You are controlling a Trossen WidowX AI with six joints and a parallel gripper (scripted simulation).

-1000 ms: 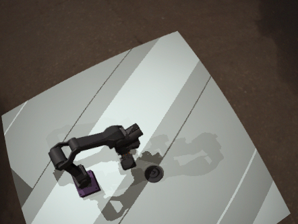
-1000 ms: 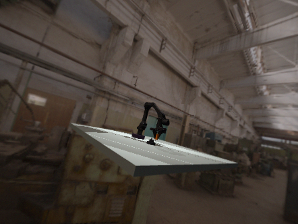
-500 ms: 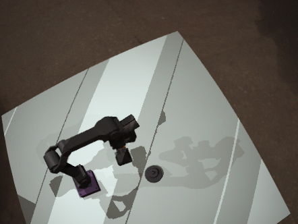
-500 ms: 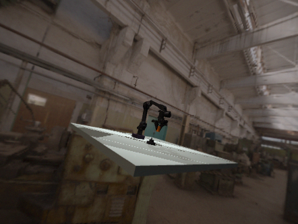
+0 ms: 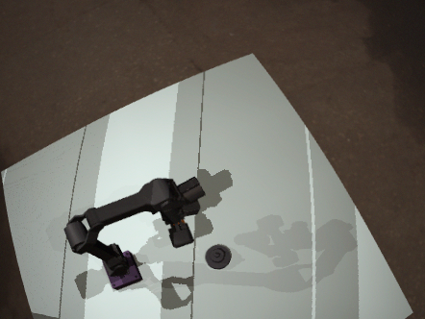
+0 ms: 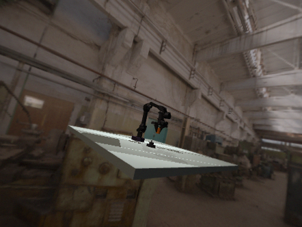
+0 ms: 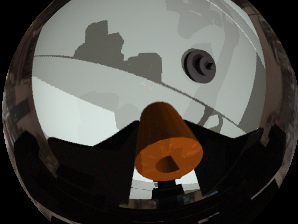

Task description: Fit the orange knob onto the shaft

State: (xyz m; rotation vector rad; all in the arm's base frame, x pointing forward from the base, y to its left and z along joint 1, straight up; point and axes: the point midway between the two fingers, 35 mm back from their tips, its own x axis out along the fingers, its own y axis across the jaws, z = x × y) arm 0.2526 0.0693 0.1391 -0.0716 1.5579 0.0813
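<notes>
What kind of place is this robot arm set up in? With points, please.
Probably an old factory hall or workshop: worn walls with long pipes (image 6: 55, 55), heavy beams (image 6: 253, 82) overhead, and a rusty machine (image 6: 87, 171) below the table (image 6: 184, 171).

Tapered round knob (image 6: 158, 130) (image 7: 159, 125): plain orange, brighter on its flat end face, browner along its side
Round stepped pedestal (image 5: 218, 257) (image 6: 151, 145) (image 7: 199, 66): dark purplish grey
Jointed robot arm (image 5: 122, 207) (image 6: 144, 117): black to charcoal
Square base plate (image 5: 136, 279) (image 6: 138, 139): deep purple
Two-fingered gripper (image 5: 181, 222) (image 6: 158, 126) (image 7: 160, 124): black
Flat slab tabletop (image 5: 269, 144) (image 6: 136, 163) (image 7: 165, 30): pale grey-green, patterned with lighter and darker bands, thin lines and grey shadows
Rough floor (image 5: 96, 53): mottled dark brown
</notes>
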